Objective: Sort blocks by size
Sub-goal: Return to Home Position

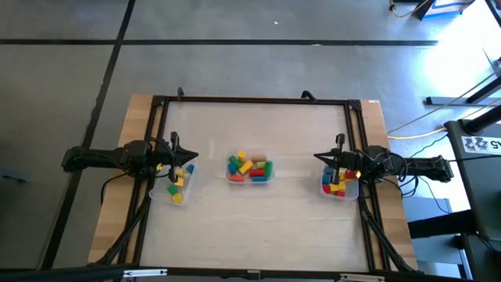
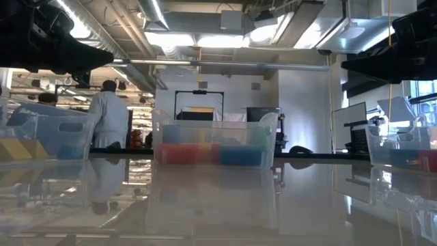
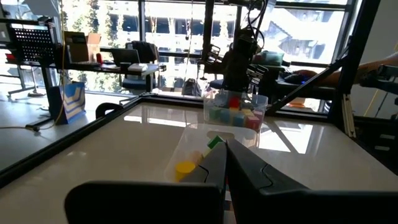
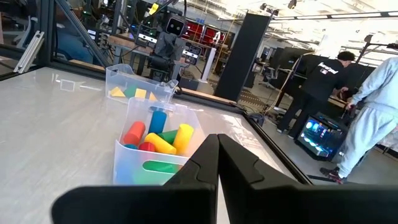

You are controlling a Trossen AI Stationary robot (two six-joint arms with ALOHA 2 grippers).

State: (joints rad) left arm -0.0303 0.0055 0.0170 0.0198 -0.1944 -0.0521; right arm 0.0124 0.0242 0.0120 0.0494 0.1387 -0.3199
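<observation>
1. We see the left gripper (image 3: 225, 149) at the table's (image 1: 258, 227) left side, over the edge of the left bin (image 1: 156, 194). Its fingers are pressed together and hold nothing.
2. The right gripper (image 4: 217, 142) mirrors it over the right bin (image 1: 339, 198), also pinched closed and empty.
3. The blocks (image 1: 249, 167) all lie in bins. Yellow, blue and green ones are in the left bin, mixed colours in the middle bin (image 1: 250, 182), and red, yellow and blue ones in the right bin.
4. People (image 4: 367, 118) stand in the room beyond the table.
</observation>
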